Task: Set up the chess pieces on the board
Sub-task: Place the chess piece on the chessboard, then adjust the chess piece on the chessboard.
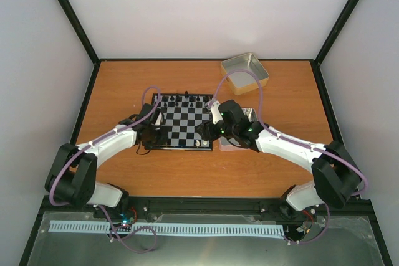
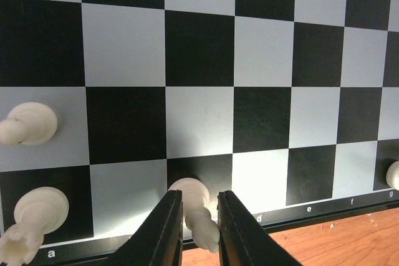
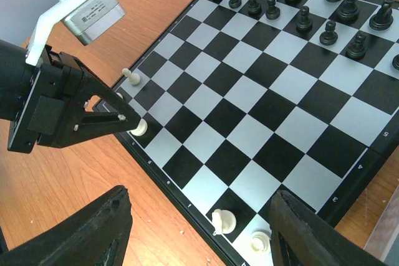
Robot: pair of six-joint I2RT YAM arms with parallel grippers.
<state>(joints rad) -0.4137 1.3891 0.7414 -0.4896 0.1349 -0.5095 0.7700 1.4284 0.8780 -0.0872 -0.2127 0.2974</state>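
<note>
The board (image 1: 184, 123) lies mid-table, its black and silver squares (image 2: 206, 54) filling the left wrist view. My left gripper (image 2: 199, 196) is low over the near row, jaws narrowly open around an upright white piece (image 2: 194, 207) standing on a black square; thin gaps show beside its stem. More white chess pieces stand at the left (image 2: 28, 124) (image 2: 34, 213). My right gripper (image 3: 199, 200) hangs open above the board's near right corner, holding nothing. Below it stand a white knight (image 3: 222, 221) and a second white piece (image 3: 259, 241).
Black pieces (image 3: 299, 4) line the far two rows. A shallow metal tin (image 1: 245, 73) sits at the back right, and a second tin (image 1: 251, 114) is partly hidden under my right arm. The left arm's fingers (image 3: 118, 119) reach into the right wrist view.
</note>
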